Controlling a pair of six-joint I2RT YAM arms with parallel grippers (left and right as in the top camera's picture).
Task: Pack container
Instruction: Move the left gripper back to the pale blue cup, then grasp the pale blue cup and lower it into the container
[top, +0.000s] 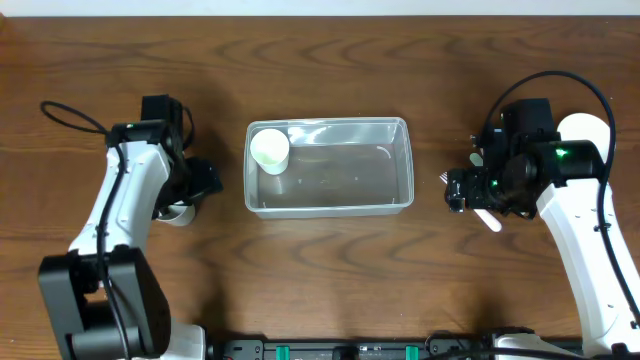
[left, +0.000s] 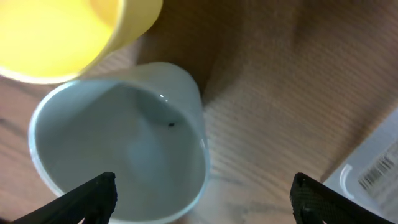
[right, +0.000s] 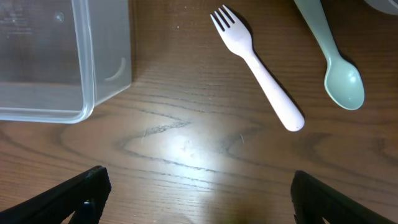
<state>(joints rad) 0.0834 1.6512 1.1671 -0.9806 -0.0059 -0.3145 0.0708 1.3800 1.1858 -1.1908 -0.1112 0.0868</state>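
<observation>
Jaws: left jaws and right jaws both spread wide, nothing held. Desk (top: 330, 60): container (top: 350, 175) at centre between the arms, 1 pale cup (top: 270, 150) in its far-left corner. The left jaws hang over a white cup (left: 118, 155) beside a yellow cup (left: 62, 31); the right jaws hang near fork (right: 258, 65) and spoon (right: 339, 68). Judged step: fetching the next item. Next move calls for lowering to straddle the white cup's wall, clear of the yellow one.
</observation>
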